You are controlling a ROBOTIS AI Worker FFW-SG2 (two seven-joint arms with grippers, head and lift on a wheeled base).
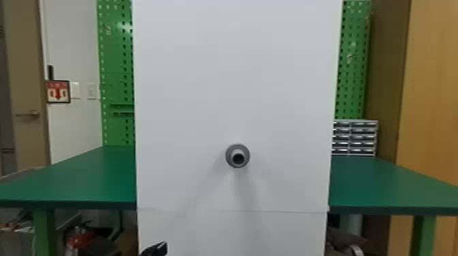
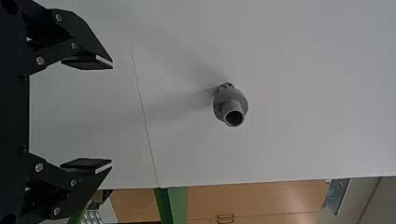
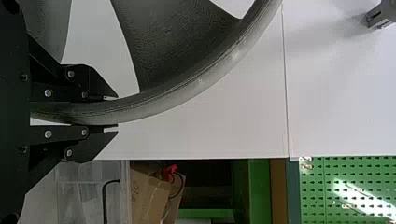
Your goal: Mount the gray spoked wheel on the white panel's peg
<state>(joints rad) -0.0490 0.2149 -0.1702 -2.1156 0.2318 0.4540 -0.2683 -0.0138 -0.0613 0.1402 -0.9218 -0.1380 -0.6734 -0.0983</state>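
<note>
At the bottom edge of the head view, left of centre, a black fingertip of my left gripper point(image 1: 155, 250) shows in front of the white panel point(image 1: 191, 102). The gray peg point(image 1: 237, 156) stands out from the panel, bare. In the left wrist view my left gripper point(image 2: 112, 115) is open, nothing between its fingers, with the peg point(image 2: 231, 106) beyond them. In the right wrist view my right gripper point(image 3: 112, 112) is shut on the rim of the gray spoked wheel point(image 3: 182, 44). The peg point(image 3: 385, 14) is in that view's corner, apart from the wheel.
Green tabletops point(image 1: 85, 180) extend on both sides of the panel. Small drawers point(image 1: 356, 138) stand at the right in front of a wooden cabinet point(image 1: 429, 88). A plastic bin point(image 3: 91, 191) and a cardboard box point(image 3: 149, 193) are low beyond the panel's edge.
</note>
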